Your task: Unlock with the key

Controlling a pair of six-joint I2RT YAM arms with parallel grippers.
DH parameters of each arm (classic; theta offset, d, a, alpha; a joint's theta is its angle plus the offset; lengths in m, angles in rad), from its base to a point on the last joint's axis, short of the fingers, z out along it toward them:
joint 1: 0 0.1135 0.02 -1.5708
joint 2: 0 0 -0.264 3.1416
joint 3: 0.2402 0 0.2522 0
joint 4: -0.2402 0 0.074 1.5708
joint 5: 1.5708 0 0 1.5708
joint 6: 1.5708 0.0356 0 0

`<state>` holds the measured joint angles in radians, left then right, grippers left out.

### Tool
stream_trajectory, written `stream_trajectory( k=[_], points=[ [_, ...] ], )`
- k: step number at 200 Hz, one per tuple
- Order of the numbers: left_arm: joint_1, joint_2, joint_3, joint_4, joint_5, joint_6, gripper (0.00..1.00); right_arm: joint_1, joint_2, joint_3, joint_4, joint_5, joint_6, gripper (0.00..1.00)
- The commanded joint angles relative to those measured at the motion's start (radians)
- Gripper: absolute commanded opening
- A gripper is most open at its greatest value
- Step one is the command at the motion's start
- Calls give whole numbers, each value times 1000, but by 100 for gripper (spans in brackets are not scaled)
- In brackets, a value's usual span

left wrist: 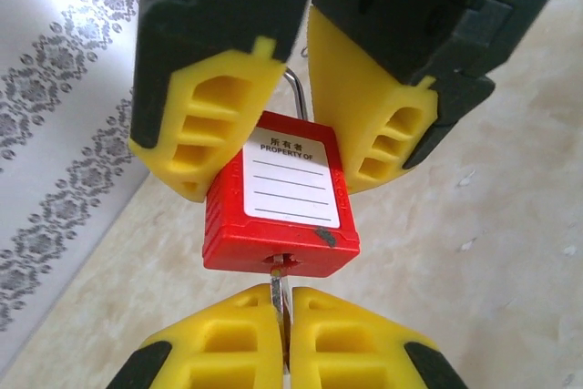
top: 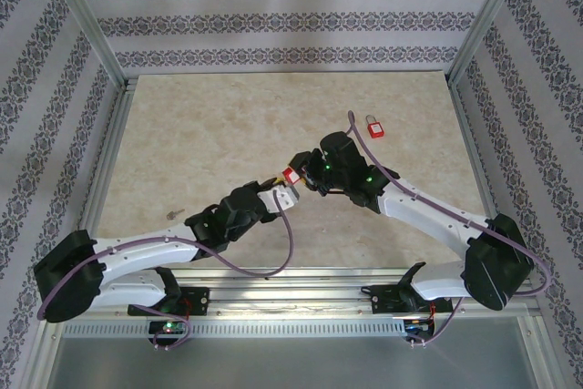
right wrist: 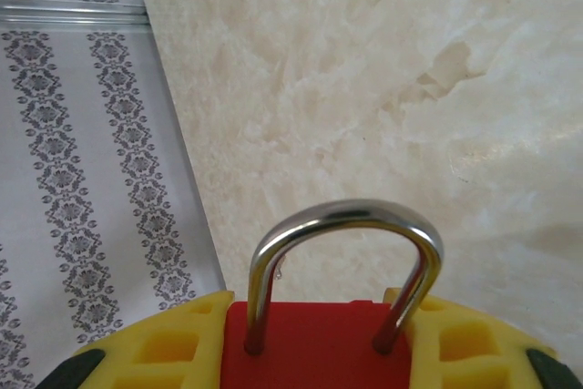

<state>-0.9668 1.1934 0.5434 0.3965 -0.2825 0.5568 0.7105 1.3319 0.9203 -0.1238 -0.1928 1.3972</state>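
Note:
A red padlock (top: pixel 292 174) with a white label hangs above the table's middle, held between both arms. In the left wrist view the padlock (left wrist: pixel 281 209) is clamped at its sides by the right gripper's yellow fingers (left wrist: pixel 208 129). My left gripper (left wrist: pixel 284 330) is shut on the metal key (left wrist: pixel 277 291), whose blade sits in the keyhole in the lock's underside. In the right wrist view my right gripper (right wrist: pixel 319 353) is shut on the red padlock body (right wrist: pixel 314 345). The steel shackle (right wrist: pixel 346 234) has both legs seated in the body.
A second red padlock (top: pixel 373 126) lies on the marble tabletop at the back right. A small metal object, perhaps another key (top: pixel 175 216), lies near the left arm. Aluminium frame posts (top: pixel 86 25) and patterned walls border the table.

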Motion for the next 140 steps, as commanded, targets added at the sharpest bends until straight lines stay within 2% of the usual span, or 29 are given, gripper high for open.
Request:
stream_trajectory(
  k=[1, 26, 99, 140],
  points=[
    [-83, 41, 30, -11, 31, 150, 0, 4, 13, 5, 88, -69, 35, 5],
    [-106, 72, 28, 11, -15, 215, 0, 3, 16, -2, 82, -69, 50, 0],
    [-152, 139, 36, 4, -52, 364, 0, -20, 4, -8, 53, -86, 59, 0],
    [-186, 196, 16, 68, -103, 509, 0, -28, 2, -9, 43, -96, 62, 0]
  ],
)
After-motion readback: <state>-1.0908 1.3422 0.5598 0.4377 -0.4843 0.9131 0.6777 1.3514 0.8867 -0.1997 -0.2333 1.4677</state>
